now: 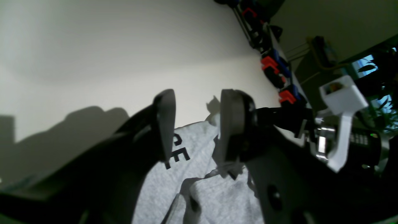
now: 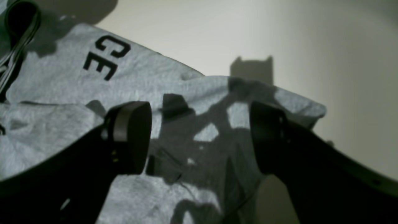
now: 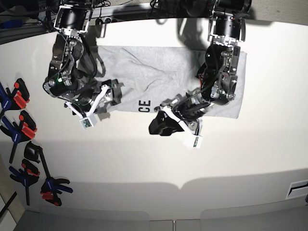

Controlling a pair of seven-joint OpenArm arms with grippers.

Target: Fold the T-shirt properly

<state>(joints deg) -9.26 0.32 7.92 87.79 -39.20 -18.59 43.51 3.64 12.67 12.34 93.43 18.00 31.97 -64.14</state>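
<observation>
The light grey T-shirt (image 3: 154, 77) lies partly folded on the far part of the white table, with black letters "CE" near its front edge. It also shows in the left wrist view (image 1: 202, 189) and the right wrist view (image 2: 62, 93). My left gripper (image 3: 160, 124) sits just past the shirt's front edge, below the lettering. In the left wrist view this gripper (image 1: 197, 124) is open, the hem lying between and below its fingers. My right gripper (image 3: 114, 91) is at the shirt's left edge. In the right wrist view it (image 2: 199, 137) is open, just above wrinkled cloth.
Several orange, blue and black clamps (image 3: 19, 125) lie along the table's left edge and show in the left wrist view (image 1: 273, 71). The white table (image 3: 202, 163) extends bare in front of the shirt. Both arms hang over the shirt from the far side.
</observation>
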